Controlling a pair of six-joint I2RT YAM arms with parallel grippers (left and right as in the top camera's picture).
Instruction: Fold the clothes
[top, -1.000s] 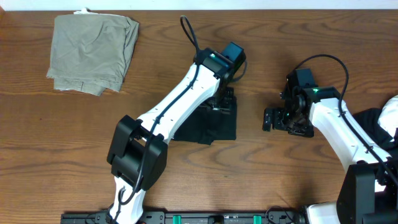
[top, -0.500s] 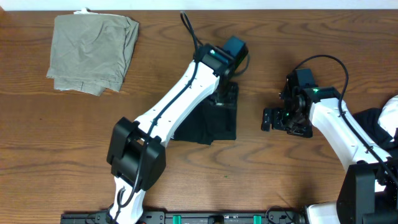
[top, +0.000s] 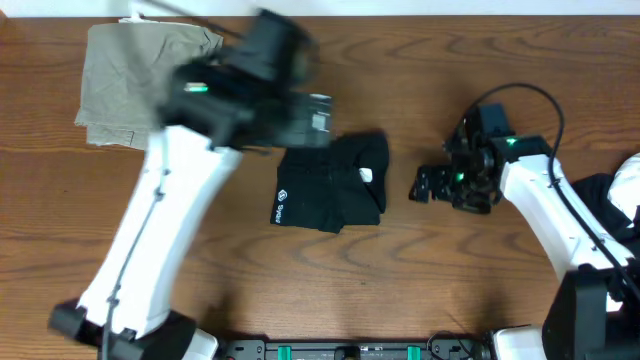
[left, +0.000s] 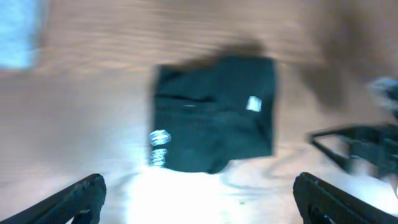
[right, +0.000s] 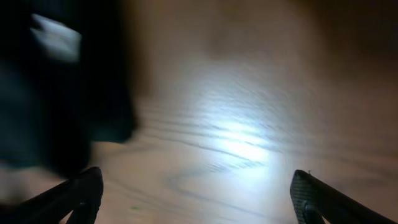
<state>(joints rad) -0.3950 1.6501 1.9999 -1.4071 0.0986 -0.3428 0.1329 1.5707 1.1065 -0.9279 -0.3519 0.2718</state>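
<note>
Step in hand, as I judged it: bring the right gripper to the black garment and go on folding it.

The folded black garment (top: 335, 185) lay flat at the centre of the table (top: 420, 290), its white logo showing along its left edge, and nothing touched it. The left gripper (left: 199, 184) stood wide open and empty, raised off the fold on the side of the olive garment (top: 115, 90). Its arm was smeared by motion in the overhead view. The right gripper (right: 196, 182) was likewise wide open and empty, low over bare wood just to the right of the fold. The remaining clothes (top: 608, 195) sat at the far right edge, partly behind the right arm. It was probably one heap, though I could not count the pieces.

Procedure I set myself:
1. Keep the left fingers above the fold's top layer, since any drag would undo it
2. Swing the right arm in over the black garment before lowering
3. Pinch only one layer of the garment, at a hem or shoulder
</note>
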